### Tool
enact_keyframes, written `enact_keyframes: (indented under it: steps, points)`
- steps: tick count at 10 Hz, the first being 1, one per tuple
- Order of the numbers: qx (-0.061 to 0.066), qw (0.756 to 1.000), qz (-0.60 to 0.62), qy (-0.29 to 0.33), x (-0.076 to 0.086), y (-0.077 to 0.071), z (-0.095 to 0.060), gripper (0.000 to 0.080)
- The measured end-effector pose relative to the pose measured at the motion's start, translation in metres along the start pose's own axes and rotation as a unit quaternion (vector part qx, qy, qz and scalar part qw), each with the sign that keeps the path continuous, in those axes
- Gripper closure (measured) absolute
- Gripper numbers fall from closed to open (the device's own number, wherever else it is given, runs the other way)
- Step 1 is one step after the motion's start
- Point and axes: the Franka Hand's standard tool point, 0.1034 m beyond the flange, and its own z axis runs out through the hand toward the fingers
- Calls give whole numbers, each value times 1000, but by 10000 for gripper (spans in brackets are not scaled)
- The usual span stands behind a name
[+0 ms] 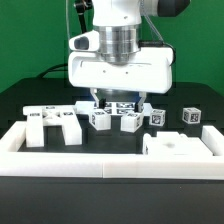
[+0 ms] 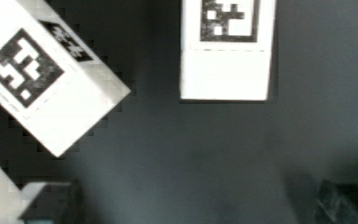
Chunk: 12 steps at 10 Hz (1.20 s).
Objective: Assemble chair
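The chair lies in loose white tagged parts on the black table. A large blocky piece (image 1: 50, 125) sits at the exterior view's left. Three small blocks (image 1: 100, 119) (image 1: 131, 121) (image 1: 158, 115) stand in a row under the arm, and another block (image 1: 190, 115) is at the right. A flat slab (image 1: 180, 146) lies at the front right. My gripper (image 1: 118, 102) hangs open just above and behind the middle blocks. In the wrist view, two tagged white pieces (image 2: 48, 85) (image 2: 226, 55) lie ahead of the gripper (image 2: 202, 205), and only bare table shows between its fingers (image 2: 48, 200).
A long low white border rail (image 1: 100, 166) runs along the front of the table and up the left side (image 1: 14, 138). A green backdrop stands behind the table.
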Motion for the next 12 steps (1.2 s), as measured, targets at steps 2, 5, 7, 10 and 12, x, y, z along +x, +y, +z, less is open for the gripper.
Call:
enact_keyframes:
  steps: [2, 5, 7, 10, 12]
  points:
    - [-1, 999, -2, -38, 3, -7, 2, 150]
    - [-3, 992, -4, -125, 2, -12, 0, 150]
    - [-6, 982, 0, -190, -4, -9, 2, 150]
    - [-13, 961, 1, -276, -15, -7, 7, 150]
    - [-16, 957, 0, -289, -6, -10, 13, 150]
